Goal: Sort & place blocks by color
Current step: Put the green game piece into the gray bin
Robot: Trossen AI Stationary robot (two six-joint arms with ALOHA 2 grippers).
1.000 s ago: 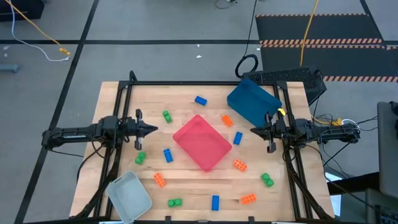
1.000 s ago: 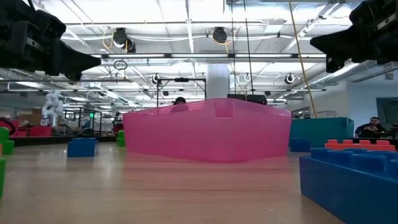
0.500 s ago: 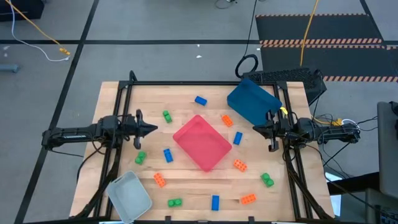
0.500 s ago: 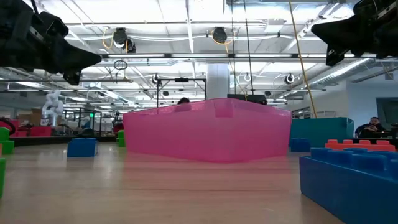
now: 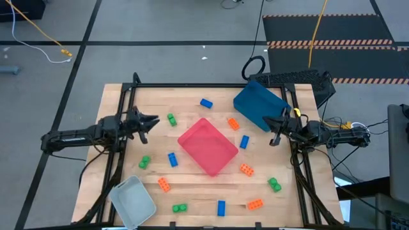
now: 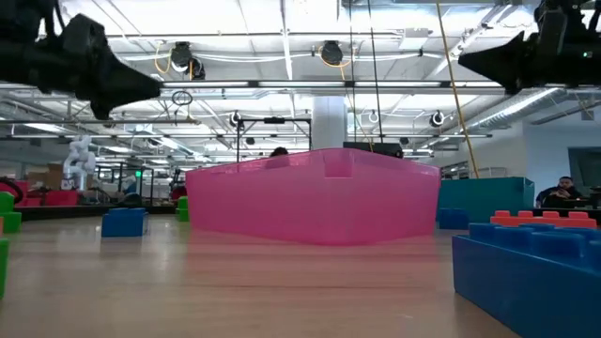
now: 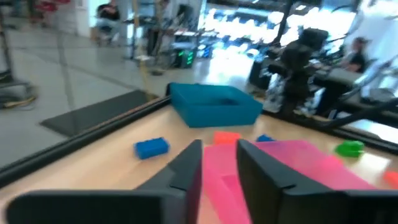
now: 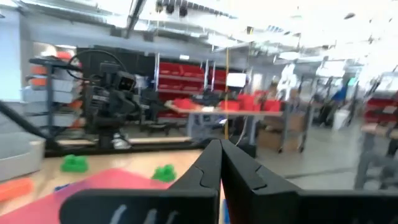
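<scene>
- We see the wooden bench (image 5: 192, 191) from above with a pink-red tray (image 5: 208, 145) at its middle, set cornerwise.
- A dark blue tray (image 5: 259, 105) sits at the far right corner, and a pale grey tray (image 5: 133, 199) at the near left corner.
- The blocks lie scattered around the pink-red tray, none inside any tray that we can see.
- Blue blocks: one at the far side (image 5: 206, 103), one left of the pink-red tray (image 5: 172, 160), one just right of it (image 5: 244, 142), one by the near edge (image 5: 221, 207).
- Green blocks: one at far left of the tray (image 5: 171, 119), one at the left (image 5: 144, 162), one by the near edge (image 5: 179, 207), one at the right (image 5: 274, 184).
- Orange blocks: one between the pink-red and dark blue trays (image 5: 233, 123), one near the tray's right corner (image 5: 246, 169), one at near left (image 5: 164, 185), one at near right (image 5: 255, 204).
- The left gripper (image 5: 152, 120) hangs above the bench's left side, near the far-left green block; its fingers (image 7: 186, 165) stand slightly spread with a narrow gap, holding nothing.
- The right gripper (image 5: 271, 131) hangs by the dark blue tray's near edge; its fingers (image 8: 208, 165) are pressed together, empty.
</scene>
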